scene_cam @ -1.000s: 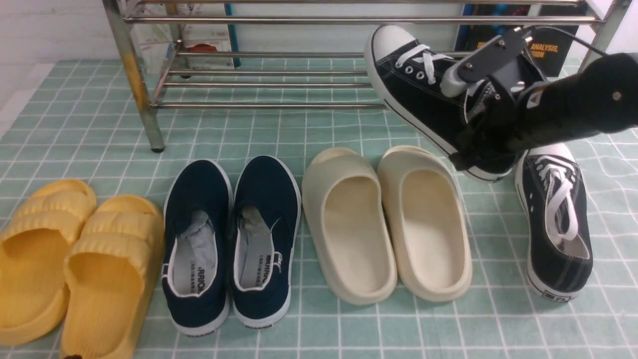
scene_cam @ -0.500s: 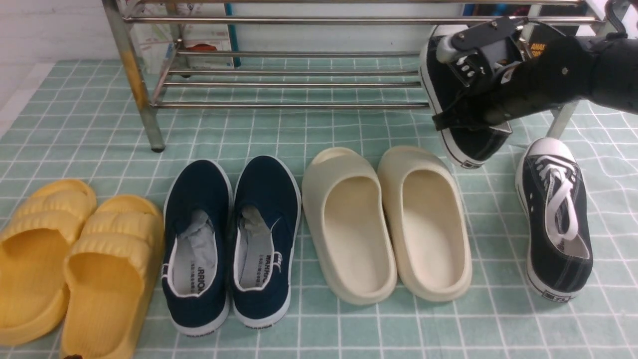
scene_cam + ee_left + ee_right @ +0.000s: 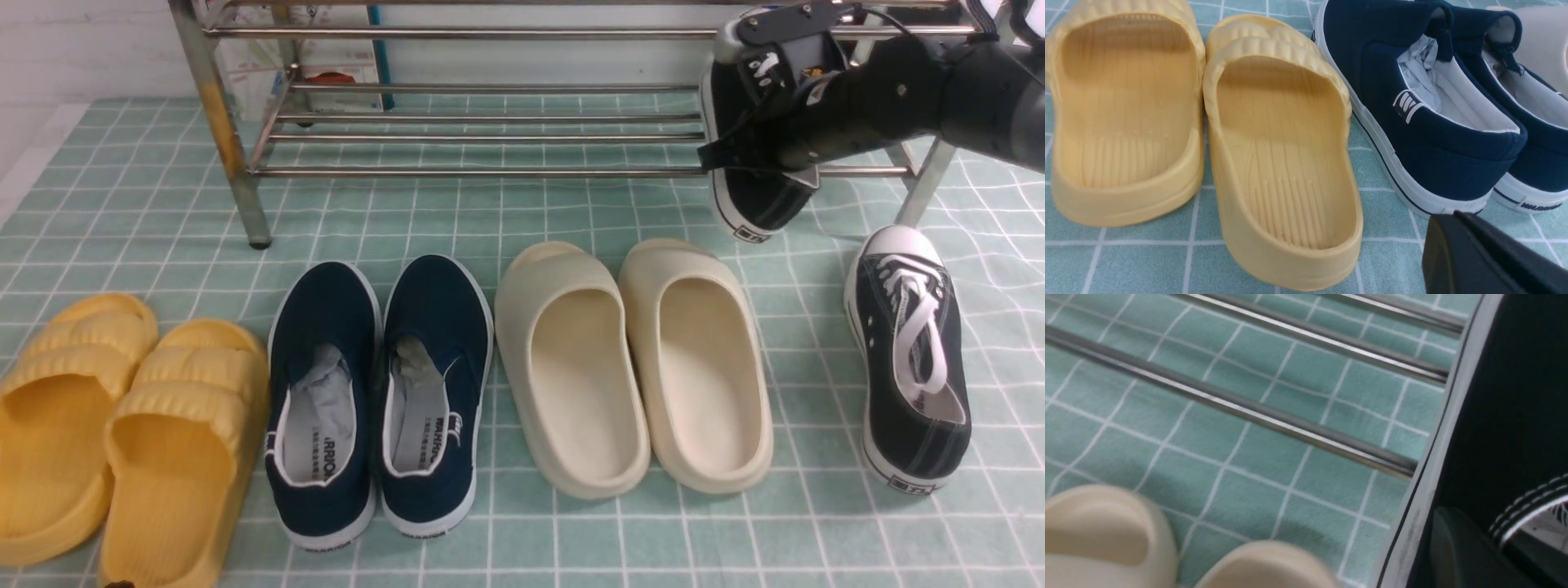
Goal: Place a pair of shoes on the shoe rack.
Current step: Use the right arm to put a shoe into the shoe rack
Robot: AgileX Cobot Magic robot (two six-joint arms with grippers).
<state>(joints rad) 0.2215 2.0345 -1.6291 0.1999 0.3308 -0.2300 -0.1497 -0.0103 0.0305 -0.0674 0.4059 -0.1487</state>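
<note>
Bright, even, soft light all round, looks overhead-ish. Only faint short shadows on teal checked cloth [image 3: 571, 531] under footwear. Streaky glare along bars of shiny steel tube shoe rack [image 3: 457, 171]. White wall [image 3: 82, 49] in far corner a bit washed out. Front view sharp enough. Left wrist view crisp on yellow ridged rubber slides [image 3: 1282, 163]. Right wrist view smeared: cream foam slippers [image 3: 1106, 535] mushy, black canvas sneaker with white sole [image 3: 1506, 396] mostly dark mass, barely any detail.
</note>
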